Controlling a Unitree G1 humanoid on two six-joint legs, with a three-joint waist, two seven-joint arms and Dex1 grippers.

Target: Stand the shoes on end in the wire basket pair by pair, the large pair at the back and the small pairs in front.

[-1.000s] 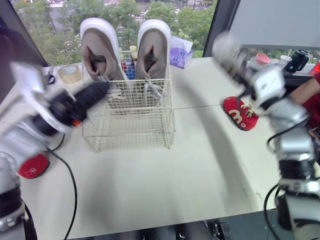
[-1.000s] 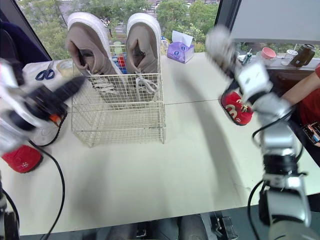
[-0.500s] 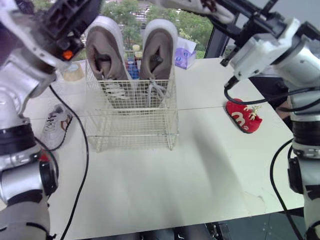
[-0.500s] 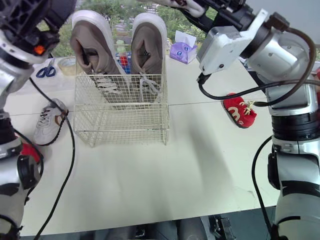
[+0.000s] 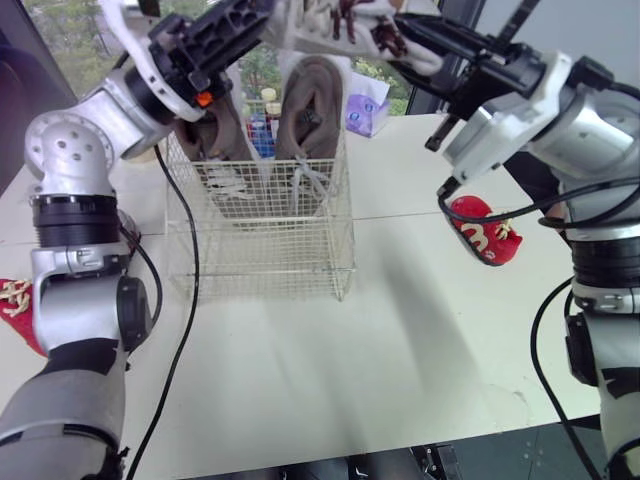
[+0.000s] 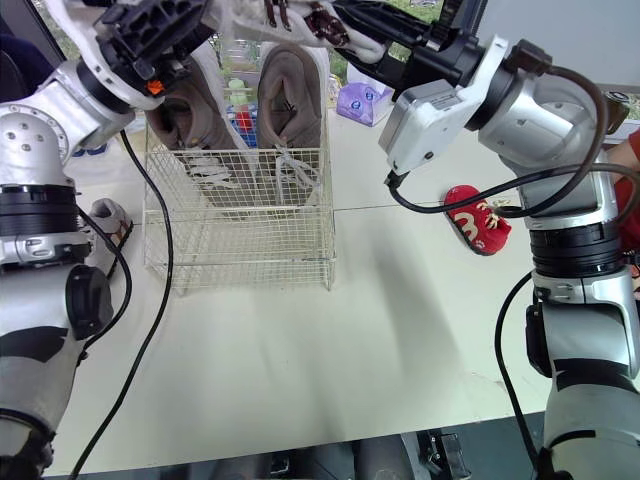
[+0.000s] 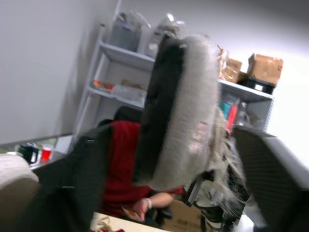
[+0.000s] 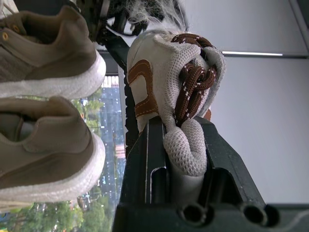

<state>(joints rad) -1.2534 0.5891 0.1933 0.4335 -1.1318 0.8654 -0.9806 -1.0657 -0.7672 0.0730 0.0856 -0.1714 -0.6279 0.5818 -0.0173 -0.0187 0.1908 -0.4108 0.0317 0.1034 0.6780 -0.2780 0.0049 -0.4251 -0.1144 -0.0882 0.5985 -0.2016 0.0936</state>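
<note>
My right hand [image 5: 415, 35] is clamped on a small white shoe [image 8: 159, 72] with brown laces and tan trim. My two fingers pinch it across its knit upper. I hold it high in the air, up above the tops of the large pair [image 5: 312, 115]. My left hand [image 5: 245, 22] is raised to the same height and reaches in from the other side. It is spread wide, and in the left wrist view the shoe's sole sits between my two fingers; I cannot tell whether either finger touches it. The large pair, two taupe shoes with white soles, stands on end side by side in the back of the basket [image 5: 262, 262], with toes down and laces hanging against the wire. The basket sits on the pale surface [image 5: 330, 370]. A red shoe [image 5: 482, 230] lies on the surface to the right of the basket, well apart from it. Another red shoe [image 5: 12, 310] lies at the far left edge. A small pale shoe [image 6: 105, 215] lies just left of the basket, partly hidden behind my left arm. A purple tissue box [image 5: 362, 100] stands behind the basket, near the window. In the left wrist view a person in red [image 7: 120, 164] sits beyond the shoe.
</note>
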